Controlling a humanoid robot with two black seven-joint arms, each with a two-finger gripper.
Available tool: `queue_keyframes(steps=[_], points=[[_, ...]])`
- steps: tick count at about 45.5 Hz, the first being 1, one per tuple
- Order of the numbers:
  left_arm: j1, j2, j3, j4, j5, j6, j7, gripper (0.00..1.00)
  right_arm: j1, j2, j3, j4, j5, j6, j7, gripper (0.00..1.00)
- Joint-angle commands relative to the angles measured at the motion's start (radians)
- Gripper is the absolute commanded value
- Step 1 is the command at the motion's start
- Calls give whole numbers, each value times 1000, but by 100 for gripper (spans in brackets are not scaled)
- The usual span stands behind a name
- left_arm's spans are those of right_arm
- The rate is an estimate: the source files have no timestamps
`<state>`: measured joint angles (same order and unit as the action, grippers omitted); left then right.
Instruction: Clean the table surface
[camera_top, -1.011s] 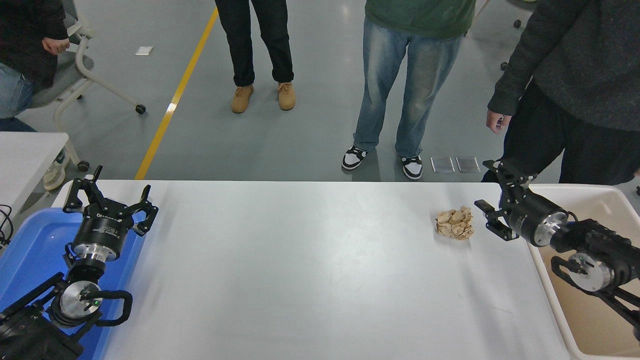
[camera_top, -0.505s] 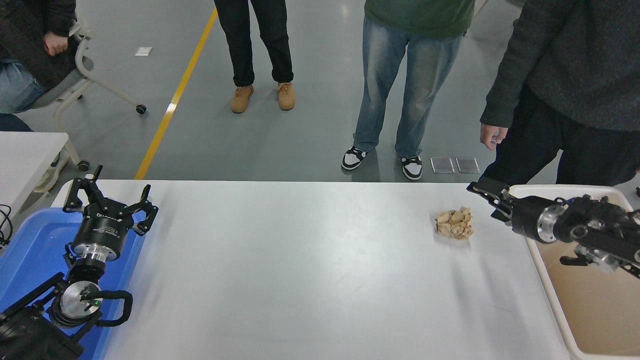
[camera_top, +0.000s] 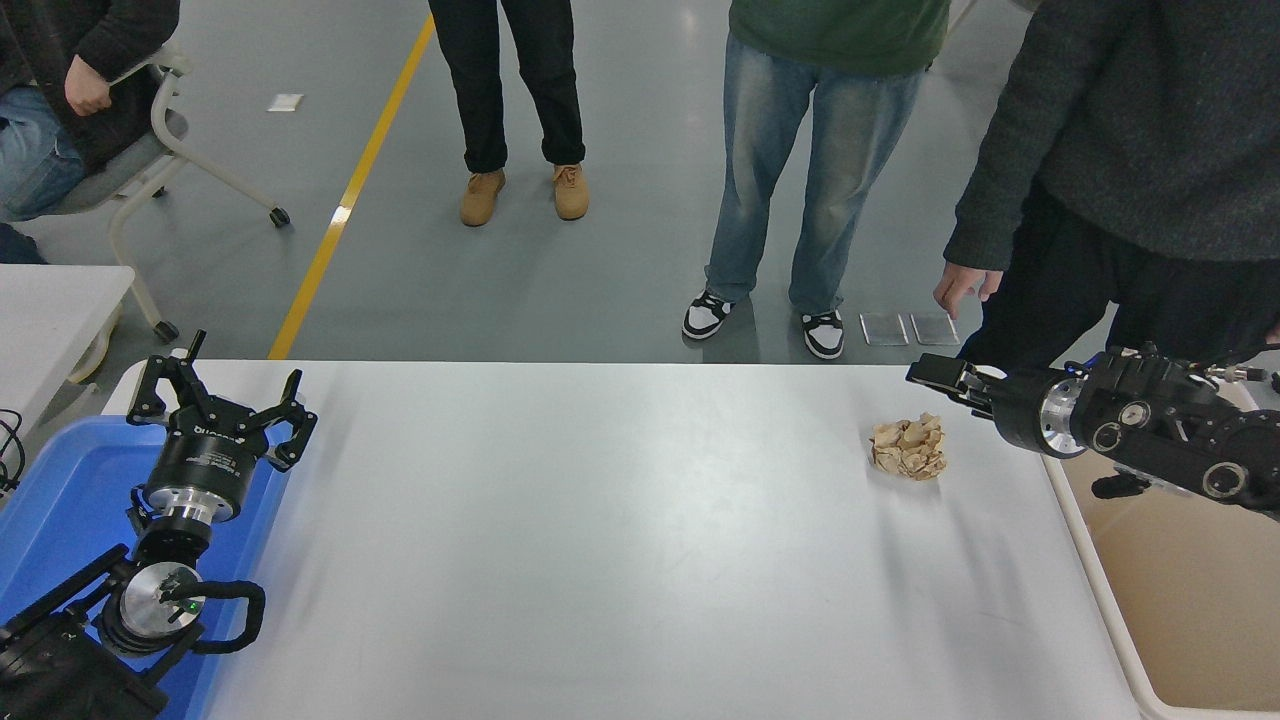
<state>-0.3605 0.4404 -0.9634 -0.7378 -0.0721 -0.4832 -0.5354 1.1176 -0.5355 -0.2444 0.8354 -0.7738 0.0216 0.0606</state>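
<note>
The table surface is a wide light-grey top filling the lower picture. A crumpled tan paper ball lies on it at the far right. My right gripper comes in from the right edge, turned side-on, and hangs just above and right of the ball, near the table's far edge, not touching it. Whether it is open or shut does not show. My left gripper is parked at the lower left over a blue tray, open and empty.
A beige bin stands against the table's right end, under my right arm. A blue tray sits at the left end. Three people stand at the far side; one person's hand hangs just behind my right gripper. A small white table is at far left.
My right gripper has come down, turned side-on and shifted toward the table's far edge, above the paper ball. The person at right leaned in, hand moving left. Left arm unmoved.
</note>
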Motion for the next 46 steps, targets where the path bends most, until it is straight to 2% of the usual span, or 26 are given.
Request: queue_keyframes(steps=[1,6,15,24,28,39,46], points=[[0,0,0,0,0,0,0,99,34,32,-91,-41,19,30,-125,99],[0,1,0,0,0,0,0,99,42,46,-85,-38,79,40,-252,99],[0,0,0,0,0,0,0,99,44,71,-82,-48,186,28,-294,99],[0,1,0,0,0,0,0,99,68,112,-13,-55,395,18,-433,99],[0,0,0,0,0,0,0,99,71,144,-9,-67,412,17,-443,99],[0,0,2,0,0,0,0,99,53,299,-22,-271,410,41,-444,99],[0,0,0,0,0,0,0,99,39,345,-56,-351,407,47,-456,99]])
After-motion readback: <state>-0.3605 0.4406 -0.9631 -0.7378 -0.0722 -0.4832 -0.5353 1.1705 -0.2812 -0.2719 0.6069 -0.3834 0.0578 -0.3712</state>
